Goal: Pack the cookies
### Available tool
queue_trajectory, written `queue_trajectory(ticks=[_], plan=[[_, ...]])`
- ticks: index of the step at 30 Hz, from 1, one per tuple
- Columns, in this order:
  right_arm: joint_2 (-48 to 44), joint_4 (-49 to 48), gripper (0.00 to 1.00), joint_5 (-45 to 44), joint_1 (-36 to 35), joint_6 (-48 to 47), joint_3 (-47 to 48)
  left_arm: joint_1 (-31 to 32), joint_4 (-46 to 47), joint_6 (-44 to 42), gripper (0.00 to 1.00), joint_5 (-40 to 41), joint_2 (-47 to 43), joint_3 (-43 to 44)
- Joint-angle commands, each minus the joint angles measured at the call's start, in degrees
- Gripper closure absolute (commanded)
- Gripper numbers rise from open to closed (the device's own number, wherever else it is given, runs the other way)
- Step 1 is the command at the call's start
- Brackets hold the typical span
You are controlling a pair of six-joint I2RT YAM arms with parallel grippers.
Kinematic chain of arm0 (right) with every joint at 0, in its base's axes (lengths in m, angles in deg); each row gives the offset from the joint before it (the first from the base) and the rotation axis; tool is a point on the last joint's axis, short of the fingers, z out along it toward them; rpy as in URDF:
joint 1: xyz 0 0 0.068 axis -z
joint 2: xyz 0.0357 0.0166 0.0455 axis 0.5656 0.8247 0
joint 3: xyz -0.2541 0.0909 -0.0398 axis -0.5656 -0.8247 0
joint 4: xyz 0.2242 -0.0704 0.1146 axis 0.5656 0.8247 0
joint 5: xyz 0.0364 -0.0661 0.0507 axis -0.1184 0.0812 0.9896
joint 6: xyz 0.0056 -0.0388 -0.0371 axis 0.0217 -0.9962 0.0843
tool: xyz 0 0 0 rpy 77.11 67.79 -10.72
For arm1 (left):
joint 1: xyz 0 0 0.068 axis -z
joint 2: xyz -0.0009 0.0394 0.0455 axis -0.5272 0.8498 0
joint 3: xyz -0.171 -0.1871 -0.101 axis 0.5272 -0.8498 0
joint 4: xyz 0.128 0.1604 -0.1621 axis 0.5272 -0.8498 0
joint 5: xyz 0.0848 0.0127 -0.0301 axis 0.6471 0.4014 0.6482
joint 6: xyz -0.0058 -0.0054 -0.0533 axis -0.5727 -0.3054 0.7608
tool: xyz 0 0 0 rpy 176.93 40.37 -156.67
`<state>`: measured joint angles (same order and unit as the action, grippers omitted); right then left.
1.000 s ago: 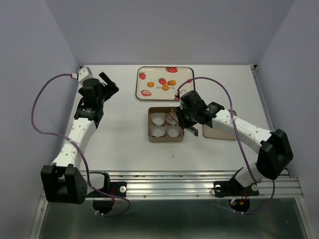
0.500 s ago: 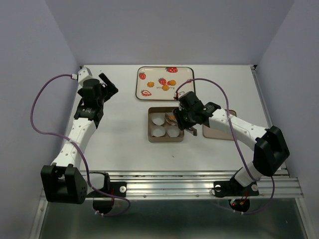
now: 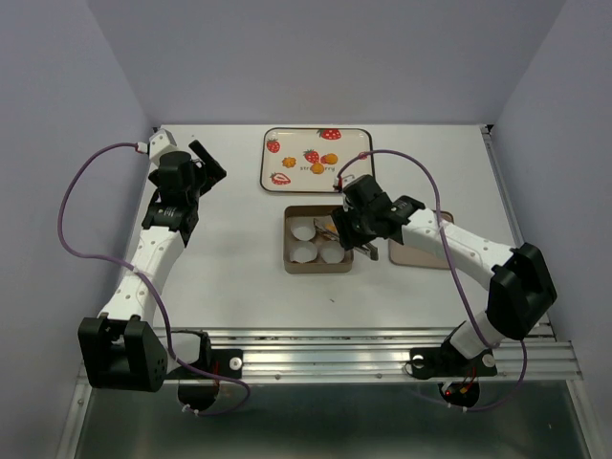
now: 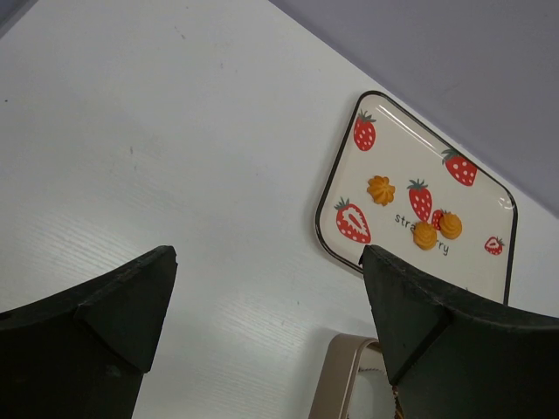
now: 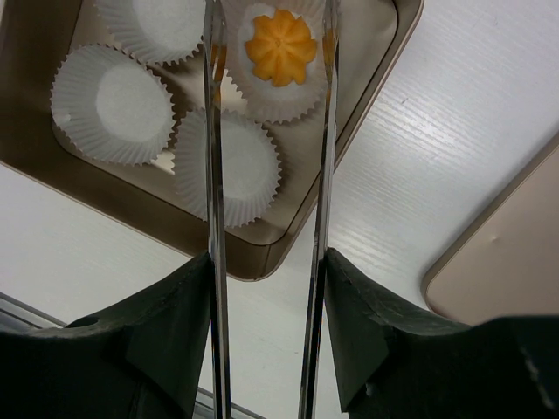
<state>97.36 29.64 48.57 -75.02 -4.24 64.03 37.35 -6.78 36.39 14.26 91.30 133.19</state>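
Observation:
Three orange-yellow cookies (image 4: 425, 235) lie on the strawberry-print tray (image 3: 287, 163), also seen from the left wrist (image 4: 410, 148). A fourth cookie (image 5: 279, 45) sits in the far right paper cup of the tan box (image 5: 262, 253), which shows in the top view (image 3: 291, 266) too. My right gripper (image 5: 269, 288) holds metal tongs (image 5: 211, 175), whose two blades stand spread on either side of that cookie. My left gripper (image 4: 271, 297) is open and empty, raised over the table left of the tray.
Three other white paper cups (image 5: 112, 103) in the box are empty. A beige lid (image 3: 421, 253) lies right of the box, under the right arm. Purple walls close in the table on three sides.
My right gripper with the tongs has opened slightly over the box's far right cup. The left arm has not moved.

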Motion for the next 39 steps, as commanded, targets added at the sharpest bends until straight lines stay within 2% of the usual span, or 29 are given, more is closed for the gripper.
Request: queue_trajectory(ticks=[1, 5, 8, 12, 14, 18, 20, 24, 26, 29, 39], plan=[[-5.4, -1.3, 0.44, 3.4, -0.5, -0.7, 3.6, 0.2, 1.0, -1.1, 0.01, 0.1, -0.3, 2.0], [-9.7, -1.5, 0.44, 7.3, -0.5, -1.2, 3.7, 0.2, 1.0, -1.3, 0.01, -0.5, 0.0, 2.2], [-12.2, -2.6, 0.43, 6.8, -0.5, -1.4, 3.9, 0.2, 1.1, -1.6, 0.01, -0.6, 0.1, 2.3], [-10.6, -3.3, 0.43, -3.8, -0.5, 0.7, 7.0, 0.2, 1.1, -2.3, 0.01, -0.5, -0.2, 2.4], [-8.1, -3.5, 0.42, -8.0, 1.3, 0.9, 9.1, 0.2, 1.2, -2.4, 0.01, -0.1, -0.3, 2.4], [1.6, -5.2, 0.42, -5.1, 9.5, -0.6, 14.8, 0.2, 1.6, -3.1, 0.01, -0.1, 0.2, 2.1], [5.1, -5.8, 0.42, -4.0, 10.7, -2.1, 16.9, 0.2, 1.4, -3.2, 0.01, 0.2, 0.4, 2.4], [14.9, -6.2, 0.42, -3.2, 12.1, -6.4, 23.5, 0.2, 1.3, -3.1, 0.01, -0.9, 0.7, 2.4], [18.1, -6.1, 0.41, -5.4, 12.7, -6.7, 27.3, 0.2, 1.4, -3.1, 0.01, -0.7, 0.7, 2.2], [22.6, -6.1, 0.42, -3.3, 13.2, -7.8, 30.7, 0.2, 1.3, -3.2, 0.01, -0.1, 0.7, 2.0], [29.7, -6.0, 0.41, -6.9, 13.8, -7.9, 35.3, 0.2, 1.2, -3.3, 0.01, -0.1, 1.5, 2.5]])
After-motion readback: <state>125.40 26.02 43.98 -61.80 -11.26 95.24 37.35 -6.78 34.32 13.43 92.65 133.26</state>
